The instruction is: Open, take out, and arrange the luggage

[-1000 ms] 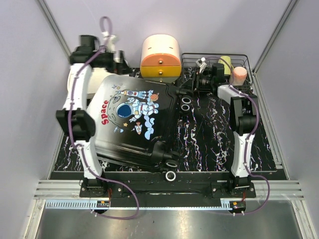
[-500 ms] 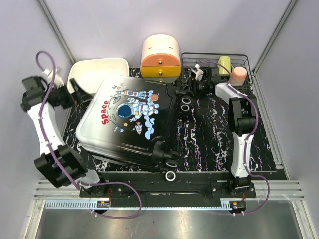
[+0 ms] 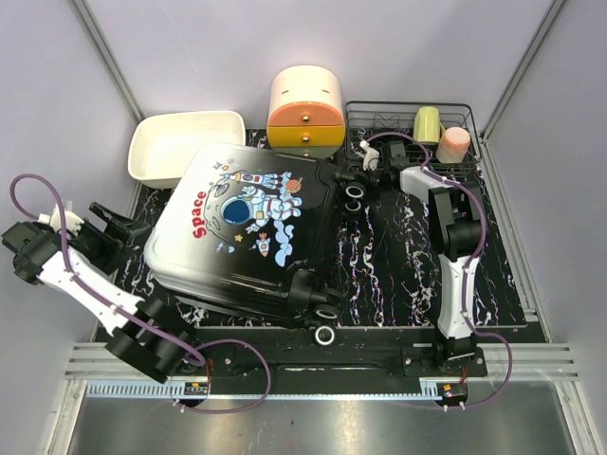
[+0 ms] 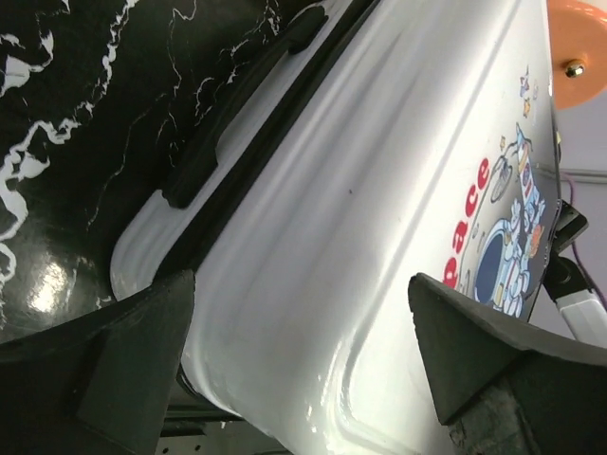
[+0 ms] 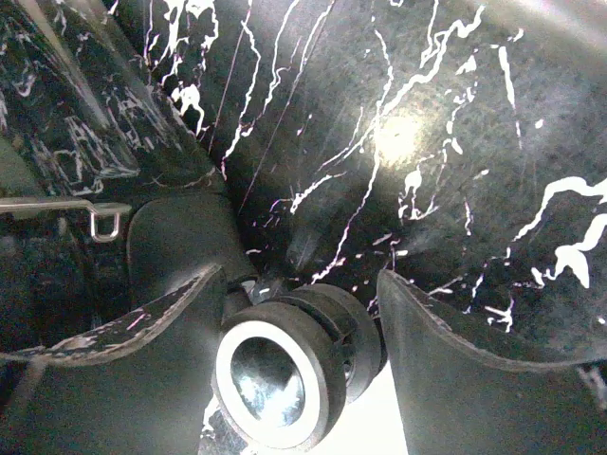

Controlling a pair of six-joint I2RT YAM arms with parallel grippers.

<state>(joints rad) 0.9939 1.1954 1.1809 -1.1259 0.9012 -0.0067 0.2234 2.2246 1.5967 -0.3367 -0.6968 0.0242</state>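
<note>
Because the luggage (image 3: 248, 227) lies closed, its inside is hidden.

Light from above makes shiny spots on the luggage (image 4: 313, 313) and the black table (image 5: 398, 137). The right wrist picture looks sharp.

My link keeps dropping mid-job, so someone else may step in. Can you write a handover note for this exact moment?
Left gripper: jaws wide open, holding nothing, aimed at the luggage at its white corner.
Right gripper: jaws straddle a wheel of the luggage; cannot tell whether they clamp it.
Luggage: lying flat on the table, astronaut side up, closed.
Done: nothing is open yet.
Left: open it, take out what is inside, arrange it.
</note>
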